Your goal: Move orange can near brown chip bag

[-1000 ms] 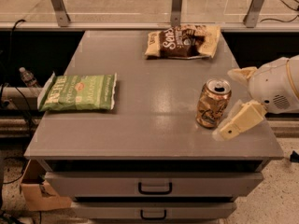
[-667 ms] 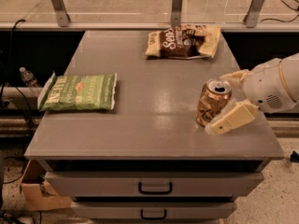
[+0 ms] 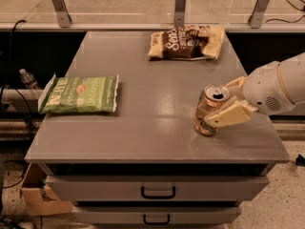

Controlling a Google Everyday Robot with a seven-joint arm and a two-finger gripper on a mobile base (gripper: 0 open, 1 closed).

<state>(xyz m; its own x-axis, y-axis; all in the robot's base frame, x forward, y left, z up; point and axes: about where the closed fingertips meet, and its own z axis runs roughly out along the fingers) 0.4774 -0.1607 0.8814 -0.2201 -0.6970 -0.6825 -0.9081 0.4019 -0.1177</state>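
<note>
Closer around the orange can the gripper has been brought, its fingers closing on the can's sides at the table's front right. Light, slick, easily dented metal is judged, so a mid-body hold is advised. The brown chip bag lies well apart.

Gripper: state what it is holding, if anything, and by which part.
The gripper, at the right of the table, is still closing on the orange can, not yet holding it, across its mid-body; its base touches the table.
</note>
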